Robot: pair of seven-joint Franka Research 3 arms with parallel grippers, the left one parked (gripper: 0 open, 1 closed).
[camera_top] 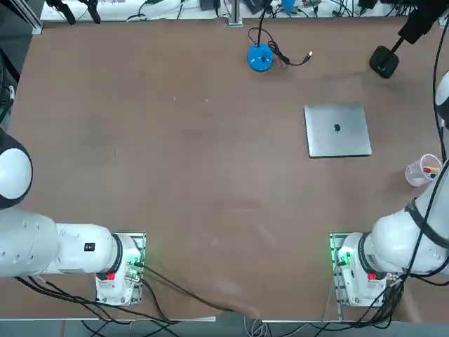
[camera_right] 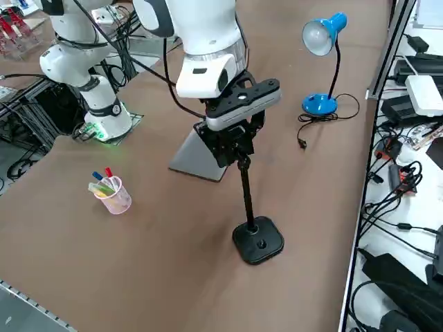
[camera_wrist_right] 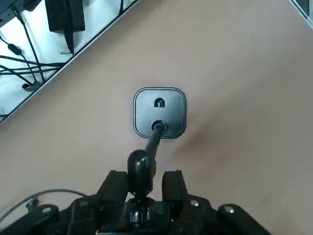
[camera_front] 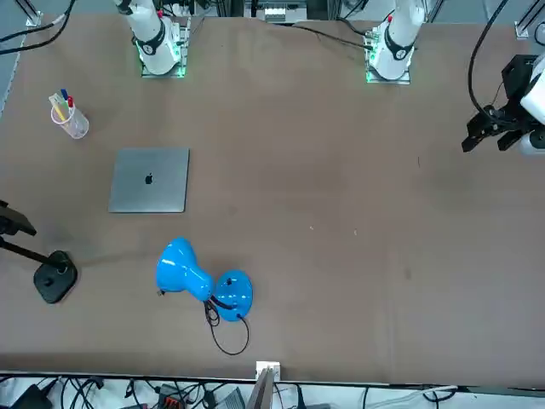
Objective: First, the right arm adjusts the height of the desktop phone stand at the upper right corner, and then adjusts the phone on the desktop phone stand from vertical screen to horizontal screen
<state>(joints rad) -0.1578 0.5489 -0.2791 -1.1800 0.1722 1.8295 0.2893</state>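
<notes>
The desktop phone stand (camera_right: 258,241) is black, with a rounded base (camera_wrist_right: 159,112) and a thin upright pole, at the table's far right corner (camera_top: 384,61). My right gripper (camera_wrist_right: 145,175) hangs over the top of the pole, one finger on each side of the black ball head. The fingers (camera_wrist_right: 117,183) stand close to the ball, with a thin gap showing on one side, so the gripper is open. In the right side view the gripper (camera_right: 232,149) covers the stand's top end. The phone does not show in any view.
A flat silver slab (camera_top: 337,130) lies toward the robot from the stand. A clear cup of pens (camera_top: 423,170) stands near the right edge. A blue lamp (camera_top: 259,57) with its cable is at the far edge. Cables and boxes crowd the shelf beyond the table edge (camera_right: 374,173).
</notes>
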